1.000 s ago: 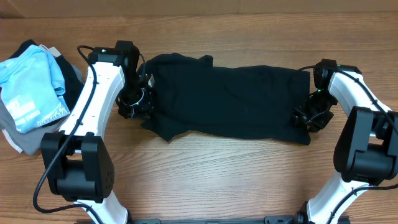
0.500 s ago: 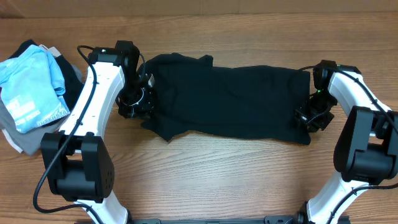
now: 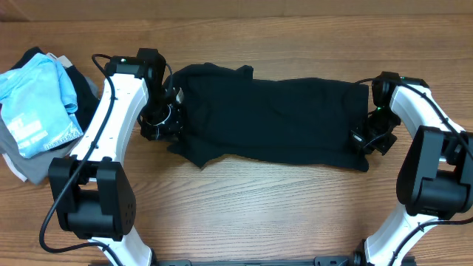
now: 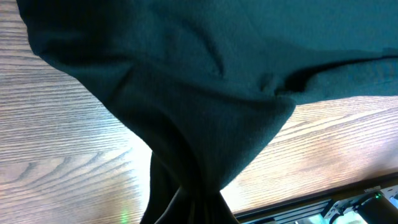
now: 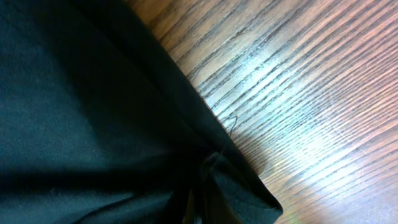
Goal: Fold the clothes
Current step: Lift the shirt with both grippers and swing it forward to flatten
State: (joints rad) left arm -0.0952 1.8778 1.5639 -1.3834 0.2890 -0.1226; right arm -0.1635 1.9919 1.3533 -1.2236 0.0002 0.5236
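Black cloth garment lies spread mid-table as my left gripper and right gripper clamp its left and right ends; a heap of blue and grey clothes sits far left.

garment plain black, no print. table mid-brown wood grain. left of the garment: light blue top with white print, grey piece. left arm and right arm white, black joints.

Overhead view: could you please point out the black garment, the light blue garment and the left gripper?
black garment (image 3: 273, 118), overhead view, middle of the spread cloth.
light blue garment (image 3: 37, 103), overhead view, its top face.
left gripper (image 3: 171, 122), overhead view, fingertips at the black garment's left edge.
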